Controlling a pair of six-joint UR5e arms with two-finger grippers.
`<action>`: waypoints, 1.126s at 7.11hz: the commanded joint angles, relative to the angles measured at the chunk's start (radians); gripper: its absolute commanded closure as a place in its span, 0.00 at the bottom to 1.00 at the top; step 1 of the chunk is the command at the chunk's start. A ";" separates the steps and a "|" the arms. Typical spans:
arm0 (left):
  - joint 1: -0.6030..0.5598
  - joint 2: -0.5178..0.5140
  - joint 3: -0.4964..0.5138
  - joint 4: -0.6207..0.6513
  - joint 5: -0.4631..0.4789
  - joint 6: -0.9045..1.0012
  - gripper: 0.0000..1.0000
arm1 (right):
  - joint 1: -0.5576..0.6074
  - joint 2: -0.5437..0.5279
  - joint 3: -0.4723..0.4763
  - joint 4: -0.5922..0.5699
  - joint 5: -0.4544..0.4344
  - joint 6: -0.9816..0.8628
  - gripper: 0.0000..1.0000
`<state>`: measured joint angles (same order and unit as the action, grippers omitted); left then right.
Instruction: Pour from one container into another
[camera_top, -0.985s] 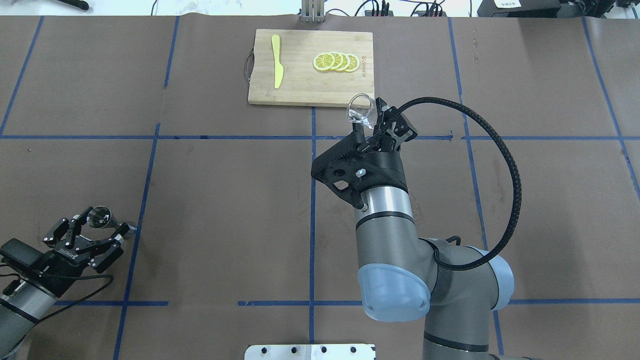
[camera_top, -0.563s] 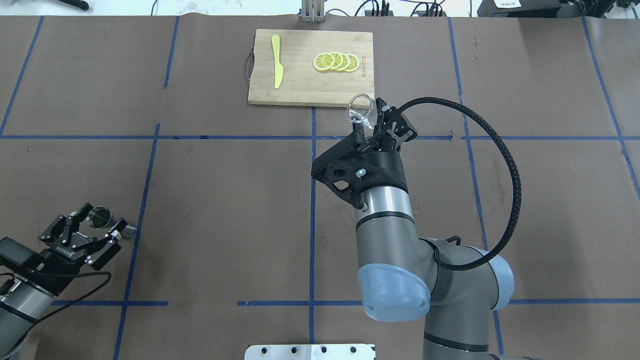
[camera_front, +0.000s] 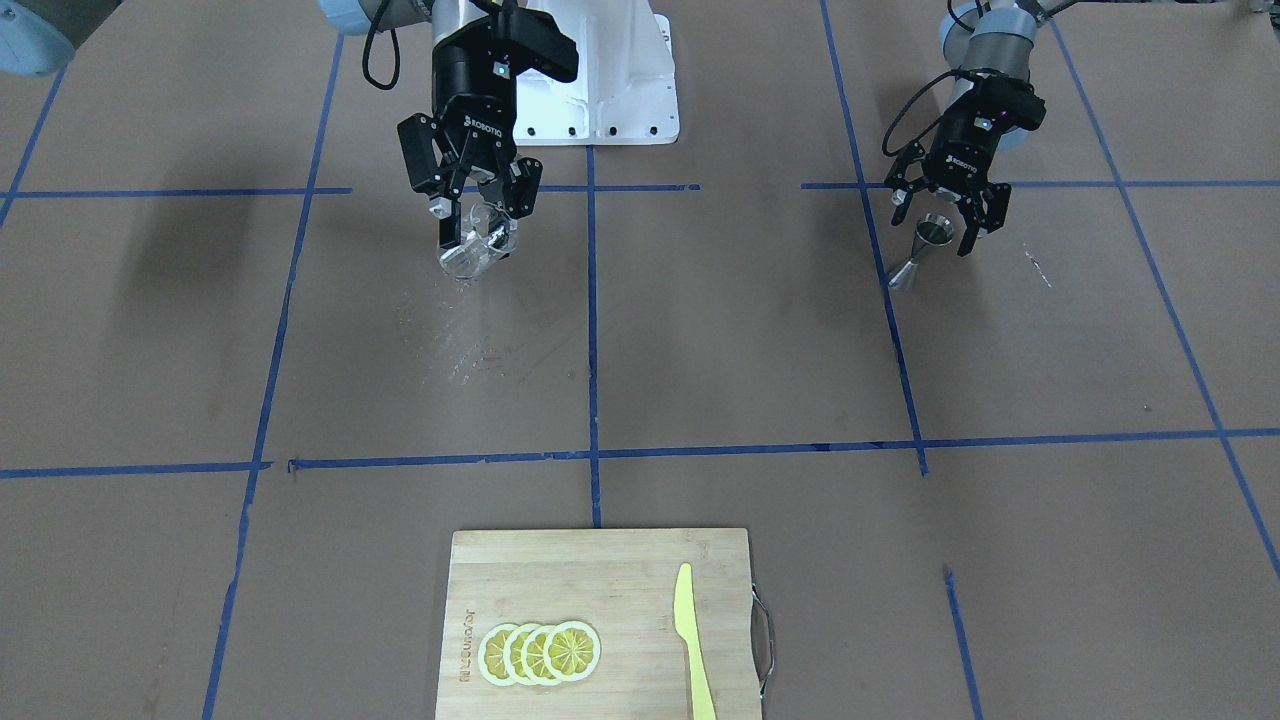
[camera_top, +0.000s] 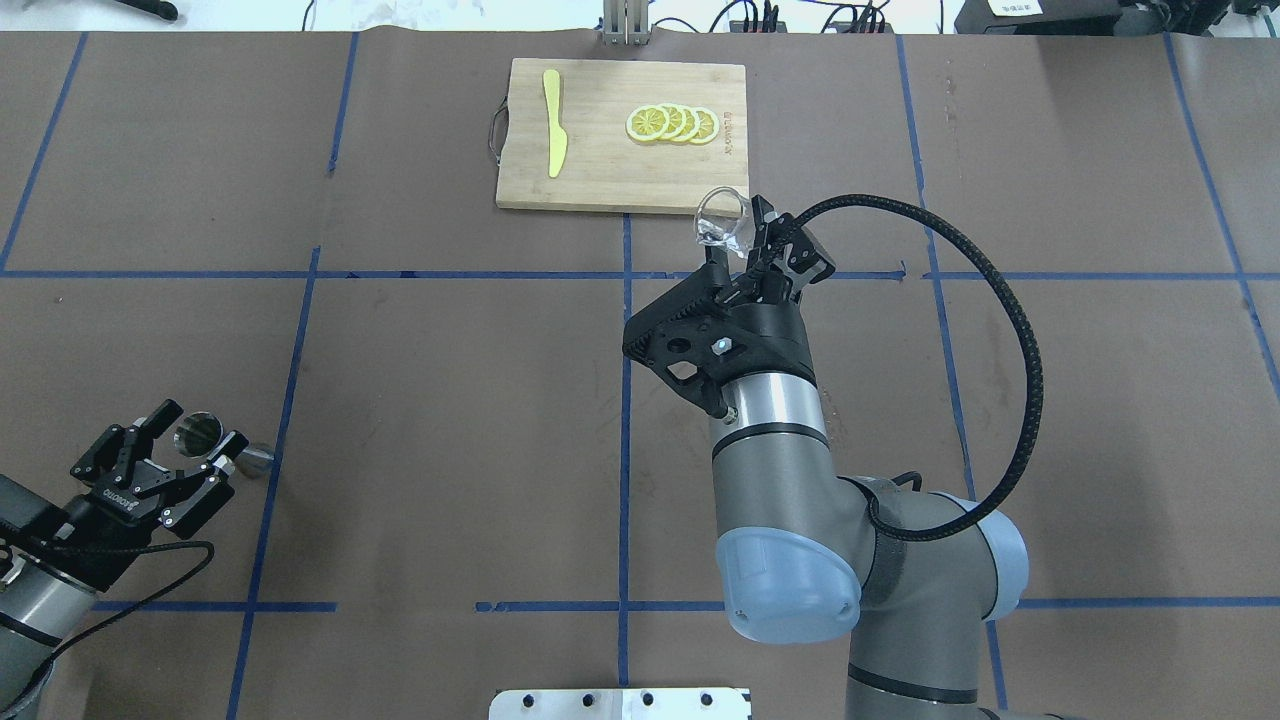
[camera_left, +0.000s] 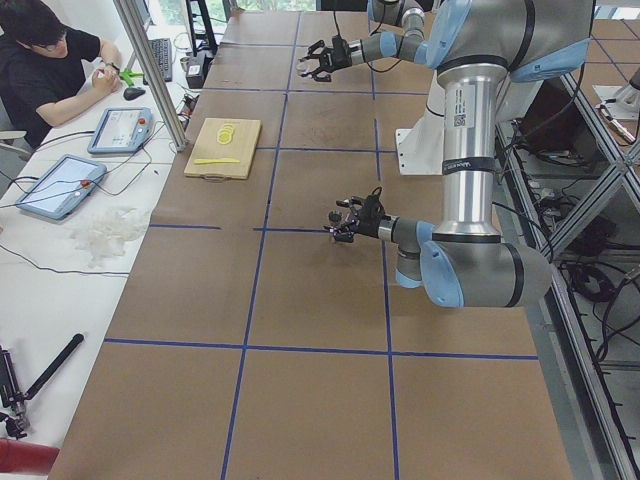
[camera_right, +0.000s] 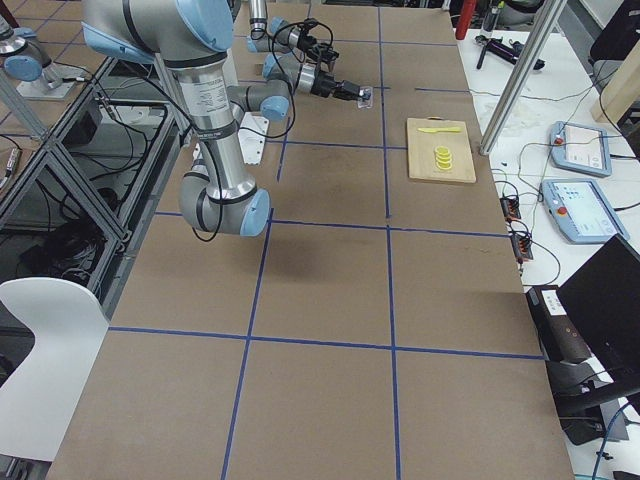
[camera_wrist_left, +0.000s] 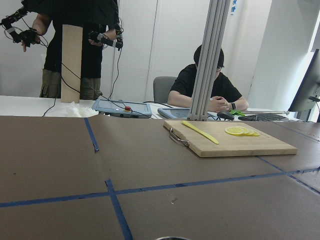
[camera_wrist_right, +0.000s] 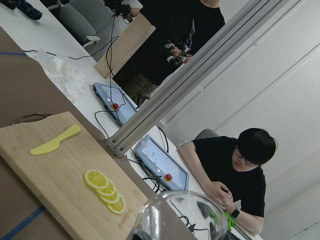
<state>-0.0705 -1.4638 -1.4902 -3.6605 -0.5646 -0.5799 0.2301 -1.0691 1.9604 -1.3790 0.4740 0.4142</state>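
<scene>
The glass cup (camera_top: 720, 222) is clamped, tipped, in the right gripper (camera_top: 742, 238) just short of the cutting board (camera_top: 600, 170). The jigger (camera_top: 205, 437) is stood well off from the board, toward the robot's left, flanked by the left gripper (camera_top: 204, 425), spread wide and empty; that gap is judged decisive.

overhead view | cutting board (camera_top: 600, 175) top centre | knife (camera_top: 553, 122) on its left half | lemon slices (camera_top: 672, 123) on its right half | glass cup (camera_top: 722, 222) just below board's lower-right edge | jigger (camera_top: 198, 433) lower left, well apart
</scene>
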 joint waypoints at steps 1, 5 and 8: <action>-0.012 0.003 -0.004 -0.146 -0.011 0.153 0.00 | 0.000 0.001 0.000 0.000 0.001 0.000 1.00; -0.313 0.120 -0.009 -0.165 -0.504 0.160 0.00 | 0.000 0.001 0.000 0.000 0.002 0.002 1.00; -0.727 0.114 -0.012 0.129 -0.989 0.163 0.00 | -0.002 0.001 0.000 0.000 0.002 0.005 1.00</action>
<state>-0.6326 -1.3488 -1.5007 -3.6671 -1.3696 -0.4196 0.2294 -1.0677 1.9599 -1.3791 0.4755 0.4171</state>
